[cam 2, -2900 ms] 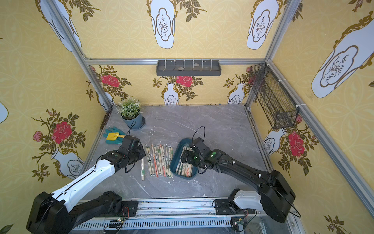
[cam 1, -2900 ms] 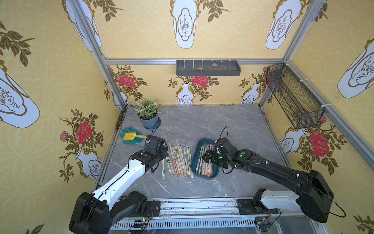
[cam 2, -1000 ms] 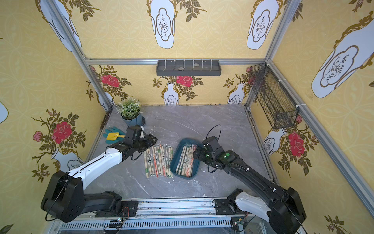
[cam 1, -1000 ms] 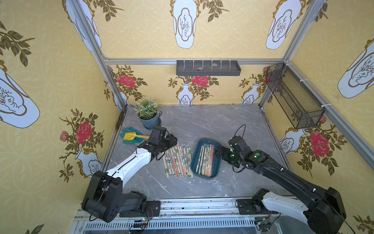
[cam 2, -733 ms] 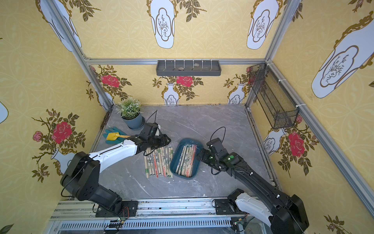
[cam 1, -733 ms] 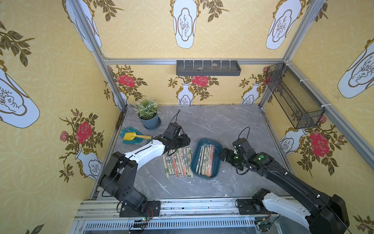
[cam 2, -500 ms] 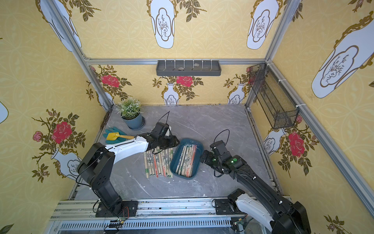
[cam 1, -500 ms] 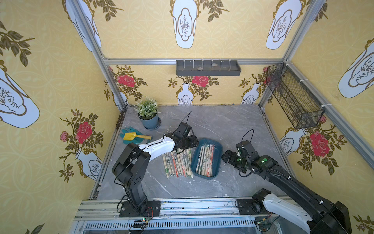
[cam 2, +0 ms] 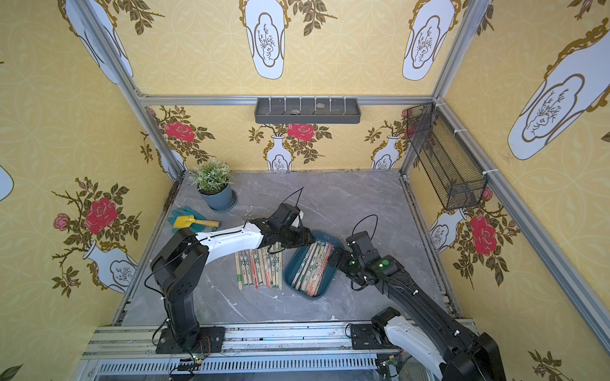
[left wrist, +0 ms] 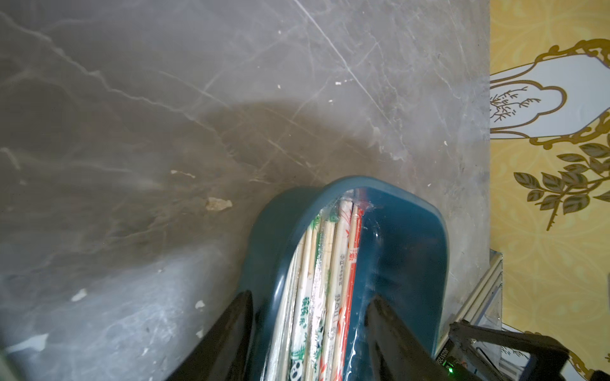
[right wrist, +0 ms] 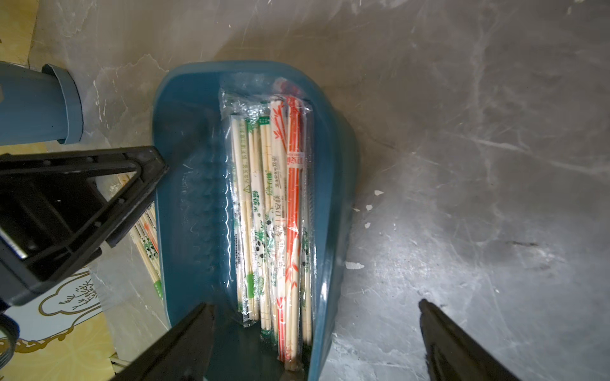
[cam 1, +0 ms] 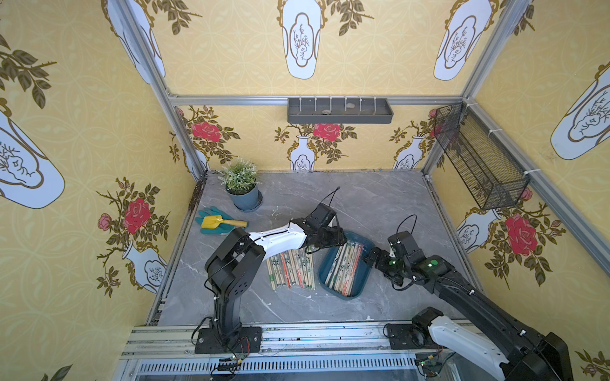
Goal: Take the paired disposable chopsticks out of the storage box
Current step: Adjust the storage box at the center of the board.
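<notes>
The storage box (cam 1: 363, 268) (cam 2: 325, 284), a teal tray, lies on the table mid-front. Several paired disposable chopsticks (cam 1: 343, 264) (cam 2: 312, 264) (left wrist: 317, 264) (right wrist: 277, 204) lie packed along one side of it. More pairs (cam 1: 290, 267) (cam 2: 259, 267) lie in a row on the table left of the tray. My left gripper (cam 1: 340, 242) (left wrist: 309, 296) is open at the tray's far end, one finger outside the wall and one inside, the bundle between them untouched. My right gripper (cam 1: 371, 259) (right wrist: 315, 303) is open wide at the tray's right side, straddling its wall.
A potted plant (cam 1: 241, 184) stands at the back left, with teal gloves and a yellow trowel (cam 1: 214, 221) in front of it. A grey divided shelf (cam 1: 340, 110) hangs on the back wall and a black wire basket (cam 1: 478, 158) on the right wall.
My left arm swung right, from beside the row on the table to the tray's far end. My right gripper drew back from over the tray to its right side.
</notes>
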Action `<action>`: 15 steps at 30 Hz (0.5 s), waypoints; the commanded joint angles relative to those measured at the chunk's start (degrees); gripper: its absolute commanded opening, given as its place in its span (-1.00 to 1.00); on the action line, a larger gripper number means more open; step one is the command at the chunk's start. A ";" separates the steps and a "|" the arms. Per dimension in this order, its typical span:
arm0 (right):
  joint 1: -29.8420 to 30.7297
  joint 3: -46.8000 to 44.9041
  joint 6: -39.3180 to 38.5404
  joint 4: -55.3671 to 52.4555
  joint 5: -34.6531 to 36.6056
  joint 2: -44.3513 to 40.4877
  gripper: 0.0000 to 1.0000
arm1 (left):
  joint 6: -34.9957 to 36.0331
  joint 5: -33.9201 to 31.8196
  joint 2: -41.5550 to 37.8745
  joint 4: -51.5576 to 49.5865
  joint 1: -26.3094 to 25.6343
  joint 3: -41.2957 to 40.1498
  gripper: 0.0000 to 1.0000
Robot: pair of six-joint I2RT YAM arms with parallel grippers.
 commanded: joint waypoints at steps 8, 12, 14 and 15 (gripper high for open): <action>-0.30 0.38 0.50 1.28 -0.89 0.15 0.95 | 3.21 -5.64 -1.82 -7.73 -0.15 4.45 0.19; -0.40 0.33 0.97 1.58 -0.69 -0.02 0.95 | 7.06 -9.88 -3.63 -12.57 -0.15 7.40 0.18; -0.39 0.31 1.26 1.80 -0.53 0.07 0.95 | 8.42 -10.58 -4.41 -14.11 -0.24 8.50 0.19; -0.39 0.32 1.43 1.85 -0.44 0.15 0.95 | 8.54 -10.77 -4.71 -14.54 -0.32 8.88 0.19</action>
